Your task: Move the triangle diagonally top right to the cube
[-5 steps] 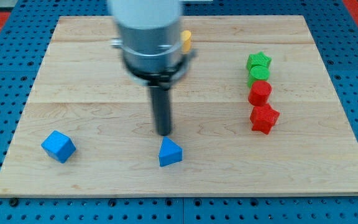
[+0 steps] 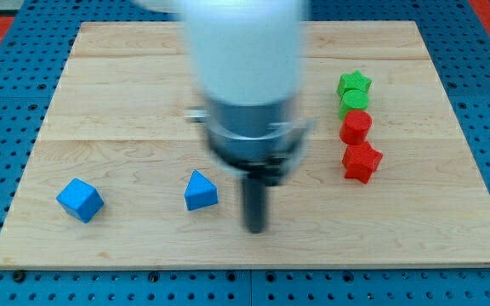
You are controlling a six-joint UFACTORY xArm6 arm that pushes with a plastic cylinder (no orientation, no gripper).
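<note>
A blue triangle (image 2: 200,191) lies on the wooden board (image 2: 126,93) left of centre near the view's bottom. A blue cube (image 2: 80,200) sits further left at about the same height. My tip (image 2: 254,229) is just right of the triangle and slightly below it, a short gap away and not touching it. The arm's body above the rod is blurred.
At the view's right stand a green star block (image 2: 355,83), a green block (image 2: 354,102) under it, a red round block (image 2: 356,127) and a red star block (image 2: 361,161), in a column. The board's bottom edge is close below my tip.
The triangle has slid left and slightly up, toward the cube. My tip has moved from above the triangle to its right and lower. The yellow block at the top is now hidden by the arm.
</note>
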